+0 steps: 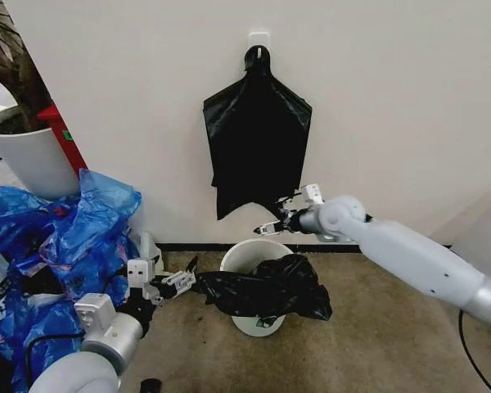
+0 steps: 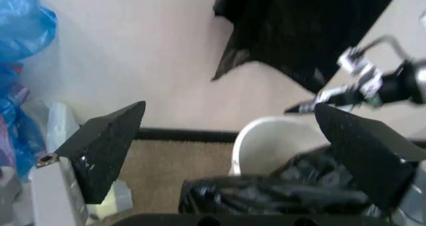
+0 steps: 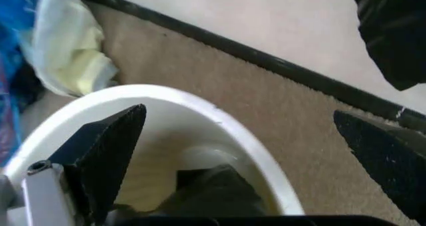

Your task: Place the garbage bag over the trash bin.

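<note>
The bin (image 1: 247,260) stands on the carpet close to the wall's dark baseboard (image 1: 188,246), and the bag (image 1: 266,288) lies crumpled across its front rim, spilling down the near side and off toward my right, so the back of the opening is uncovered. My left gripper (image 1: 186,277) is held up above the height of the bin's rim on my left, its fingers spread apart, the tips just at the bag's left end but not pinching it. My right gripper (image 1: 277,218) hangs above the back rim, fingers likewise parted and holding nothing. A black bundle (image 1: 256,139) hangs on the wall above, and blue bags (image 1: 61,237) are heaped at my left.
</note>
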`<state>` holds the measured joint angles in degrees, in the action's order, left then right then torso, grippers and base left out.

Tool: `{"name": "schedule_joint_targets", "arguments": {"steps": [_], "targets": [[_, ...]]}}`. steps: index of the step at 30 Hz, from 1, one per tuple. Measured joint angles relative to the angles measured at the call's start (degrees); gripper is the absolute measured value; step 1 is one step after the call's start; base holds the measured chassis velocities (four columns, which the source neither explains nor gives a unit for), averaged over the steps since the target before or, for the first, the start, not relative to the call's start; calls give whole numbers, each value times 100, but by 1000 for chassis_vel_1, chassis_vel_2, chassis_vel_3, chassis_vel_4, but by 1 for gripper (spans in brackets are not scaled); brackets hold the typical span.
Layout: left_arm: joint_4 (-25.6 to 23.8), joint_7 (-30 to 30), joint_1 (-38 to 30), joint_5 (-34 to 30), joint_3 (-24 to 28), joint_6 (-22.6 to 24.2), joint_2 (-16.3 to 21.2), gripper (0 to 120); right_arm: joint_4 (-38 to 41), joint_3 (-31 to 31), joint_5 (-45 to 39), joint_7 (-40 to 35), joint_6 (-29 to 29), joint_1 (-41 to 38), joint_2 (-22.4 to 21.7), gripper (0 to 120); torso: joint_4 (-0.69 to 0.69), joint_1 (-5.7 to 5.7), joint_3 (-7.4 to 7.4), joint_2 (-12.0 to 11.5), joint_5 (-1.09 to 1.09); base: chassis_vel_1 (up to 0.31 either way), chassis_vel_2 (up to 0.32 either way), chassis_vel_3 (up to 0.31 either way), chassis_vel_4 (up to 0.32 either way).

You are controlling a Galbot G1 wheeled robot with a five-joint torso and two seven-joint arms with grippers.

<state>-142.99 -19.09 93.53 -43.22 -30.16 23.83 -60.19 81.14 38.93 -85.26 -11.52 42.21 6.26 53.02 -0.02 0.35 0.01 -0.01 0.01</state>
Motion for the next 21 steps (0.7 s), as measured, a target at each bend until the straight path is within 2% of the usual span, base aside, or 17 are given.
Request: {"name": "schedule_joint_targets", "arguments": {"steps": [2, 10, 16, 21], "targets": [[47, -118, -55, -22, 107, -215, -15, 100, -166, 188, -256, -155, -2, -112, 69, 100, 0, 0, 0, 0, 0, 0, 0, 0, 0], [107, -278, -140, -150, 303, -530, -38, 100, -444, 683, -603, -358, -4, -385, 184, 100, -1, 0, -1, 0, -2, 0, 0, 0, 0], [49, -270, -183, -309, 335, -579, -6, 100, -783, 790, -430, -366, -7, -313, 389, 100, 2, 0, 0, 0, -1, 0, 0, 0, 0], [-1, -267, -221, -415, 342, -578, 12, 100, -874, 828, -347, -389, -7, -246, 389, 100, -1, 0, 0, 0, -1, 0, 0, 0, 0]]}}
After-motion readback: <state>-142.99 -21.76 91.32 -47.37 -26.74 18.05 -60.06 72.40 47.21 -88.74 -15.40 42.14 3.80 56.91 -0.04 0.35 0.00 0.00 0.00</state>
